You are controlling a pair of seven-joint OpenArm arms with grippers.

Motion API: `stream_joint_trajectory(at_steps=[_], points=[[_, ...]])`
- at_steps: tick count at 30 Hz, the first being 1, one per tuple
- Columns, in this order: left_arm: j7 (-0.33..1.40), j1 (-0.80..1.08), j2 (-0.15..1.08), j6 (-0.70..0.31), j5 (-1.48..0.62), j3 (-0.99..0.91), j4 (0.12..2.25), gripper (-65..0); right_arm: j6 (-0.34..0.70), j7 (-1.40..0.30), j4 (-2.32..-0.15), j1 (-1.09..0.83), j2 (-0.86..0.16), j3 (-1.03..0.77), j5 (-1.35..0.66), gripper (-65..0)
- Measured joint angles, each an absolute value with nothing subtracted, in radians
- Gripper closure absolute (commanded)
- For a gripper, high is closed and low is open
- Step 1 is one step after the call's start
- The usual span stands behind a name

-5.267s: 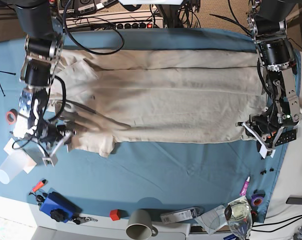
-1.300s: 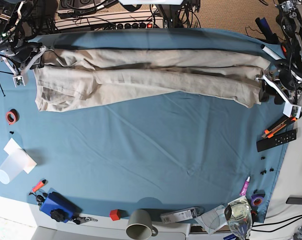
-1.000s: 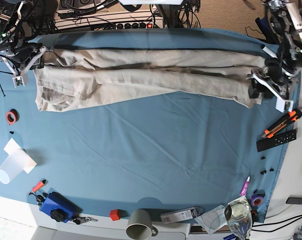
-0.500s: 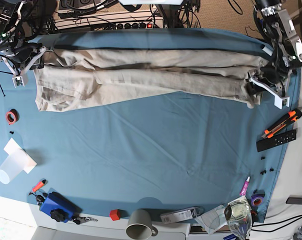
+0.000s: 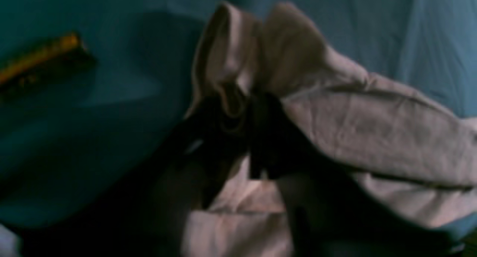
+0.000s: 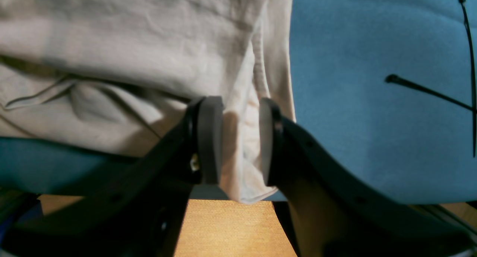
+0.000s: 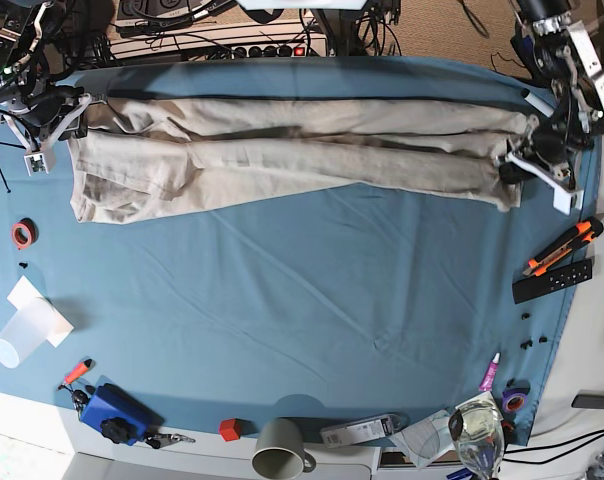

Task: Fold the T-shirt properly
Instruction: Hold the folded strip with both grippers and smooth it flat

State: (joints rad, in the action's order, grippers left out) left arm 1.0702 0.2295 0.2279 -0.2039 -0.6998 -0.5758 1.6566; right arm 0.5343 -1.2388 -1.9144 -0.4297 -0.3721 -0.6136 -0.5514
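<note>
Blue cloth [image 7: 312, 300] covers the table under both arms. Between the two grippers the T-shirt [image 7: 282, 150] stretches as a long narrow band, its long axis running straight from one to the other. It is beige, creased and folded lengthwise in layers. The right gripper [image 6: 234, 137] pinches one end's edge between its pads. The left gripper [image 5: 238, 137] clamps bunched fabric at the opposite end.

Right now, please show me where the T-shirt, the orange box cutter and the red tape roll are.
T-shirt [image 7: 282, 160]: base view, middle of the folded cloth.
Orange box cutter [image 7: 562, 246]: base view, middle of its handle.
Red tape roll [image 7: 22, 234]: base view, on its ring.
</note>
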Motion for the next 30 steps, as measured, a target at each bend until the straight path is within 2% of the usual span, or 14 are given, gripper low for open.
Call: stream_joint_trajectory(at_steps=[1, 13, 14, 17, 19, 23, 30], points=[[1.077, 0.237, 0.228, -0.212, -0.719, -0.577, 1.657, 0.0, 0.534, -1.238, -1.914, -0.429, -0.372, -0.614, -0.551, -17.5], [1.145, 0.187, 0.231, -0.237, -0.682, -0.577, 1.655, 0.0, 0.534, -1.23, -1.914, -0.407, -0.373, -0.614, -0.551, -17.5], [1.145, 0.184, 0.23, -0.237, -0.682, -0.577, 1.655, -3.6, 0.534, -1.231, -1.914, -0.407, -0.373, -0.614, -0.551, -17.5], [1.149, 0.177, 0.228, -0.247, -0.677, -0.572, 1.655, -22.3, 0.534, -1.23, -1.914, -0.407, -0.373, -0.614, -0.551, -17.5], [1.148, 0.173, 0.224, -0.255, -0.676, -0.57, 1.657, -29.2, 0.534, -1.223, -1.914, -0.407, -0.373, -0.614, -0.551, -17.5], [1.149, 0.173, 0.22, -0.256, -0.673, -0.567, 1.671, -30.2, 0.534, -1.218, -1.914, -0.407, -0.373, -0.614, -0.551, -17.5], [1.198, 0.193, 0.208, -0.224, -0.475, -0.556, 1.798, -30.3, 0.533, -1.217, -1.914, -0.406, -0.374, -0.614, -0.524, -17.5]])
